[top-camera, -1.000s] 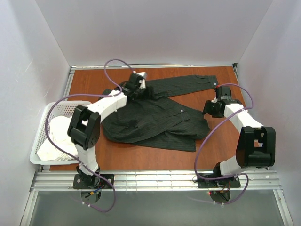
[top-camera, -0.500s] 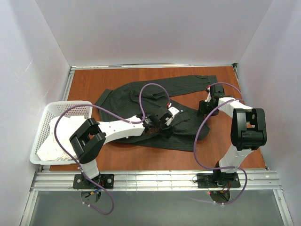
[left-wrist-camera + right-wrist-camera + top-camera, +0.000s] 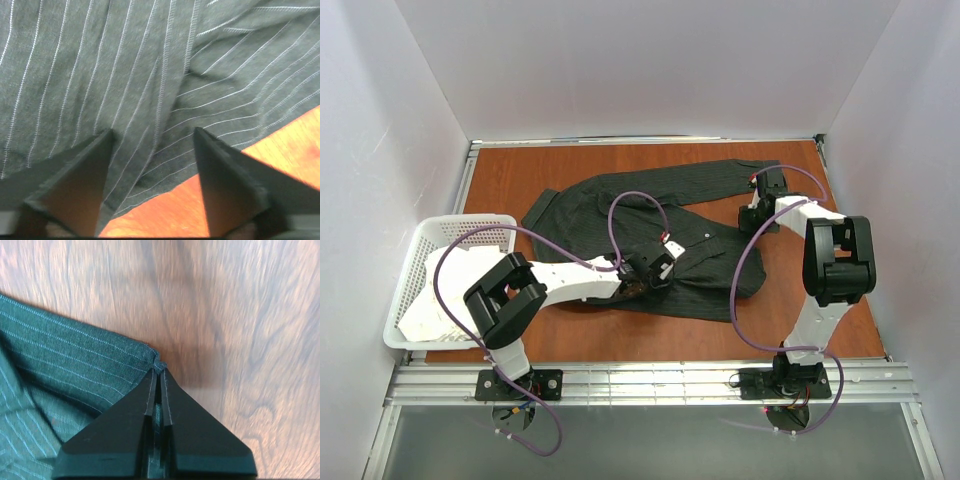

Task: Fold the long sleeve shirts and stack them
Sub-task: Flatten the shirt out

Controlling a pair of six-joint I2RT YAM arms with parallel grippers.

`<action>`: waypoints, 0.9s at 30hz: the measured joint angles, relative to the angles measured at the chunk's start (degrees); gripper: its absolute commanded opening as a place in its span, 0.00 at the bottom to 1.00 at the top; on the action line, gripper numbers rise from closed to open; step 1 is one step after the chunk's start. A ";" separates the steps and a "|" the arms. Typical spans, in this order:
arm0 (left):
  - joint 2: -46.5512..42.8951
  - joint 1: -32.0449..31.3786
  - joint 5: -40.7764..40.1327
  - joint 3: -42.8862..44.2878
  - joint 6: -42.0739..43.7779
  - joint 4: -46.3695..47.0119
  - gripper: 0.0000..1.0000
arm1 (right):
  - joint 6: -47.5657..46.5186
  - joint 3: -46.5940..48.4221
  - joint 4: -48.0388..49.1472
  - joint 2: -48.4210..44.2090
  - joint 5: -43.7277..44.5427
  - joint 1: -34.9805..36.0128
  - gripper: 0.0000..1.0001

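One dark pinstriped long sleeve shirt (image 3: pixel 610 215) lies spread across the brown table, a sleeve reaching to the far right. My left gripper (image 3: pixel 655 270) hovers low over its near middle. In the left wrist view the left gripper (image 3: pixel 152 137) is open, its fingers (image 3: pixel 85 175) straddling the shirt (image 3: pixel 150 60) at its hem, with bare table showing between them. My right gripper (image 3: pixel 760 192) sits at the shirt's right side below the sleeve. In the right wrist view the right gripper (image 3: pixel 159 371) is shut on a corner of the shirt's edge (image 3: pixel 60 355), a small bunch of fabric pinched at its tips.
A white basket (image 3: pixel 405 262) holding pale cloth stands at the table's left edge. White walls enclose the brown table (image 3: pixel 520 170) on three sides. A metal rail runs along the near edge. Purple cables loop over both arms.
My left arm swung from the shirt's far left to its near middle and its jaws narrowed. The shirt stayed about where it was. My right gripper moved farther back and shut on the shirt's edge.
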 measured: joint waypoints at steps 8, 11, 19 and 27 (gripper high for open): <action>0.02 0.00 -3.61 -0.76 -0.66 -1.05 0.00 | 0.02 7.74 -2.40 5.46 2.38 -0.15 0.01; 0.02 0.00 -4.44 -0.52 0.02 -1.64 0.00 | 0.22 10.67 -3.19 7.48 2.95 -0.85 0.01; -3.98 0.13 4.79 0.70 2.91 -8.76 0.00 | 3.56 24.83 -6.95 15.85 4.33 -6.73 0.01; -14.56 0.11 25.59 -1.25 5.79 -14.49 0.00 | 6.10 46.80 -9.38 24.55 6.97 -11.10 0.01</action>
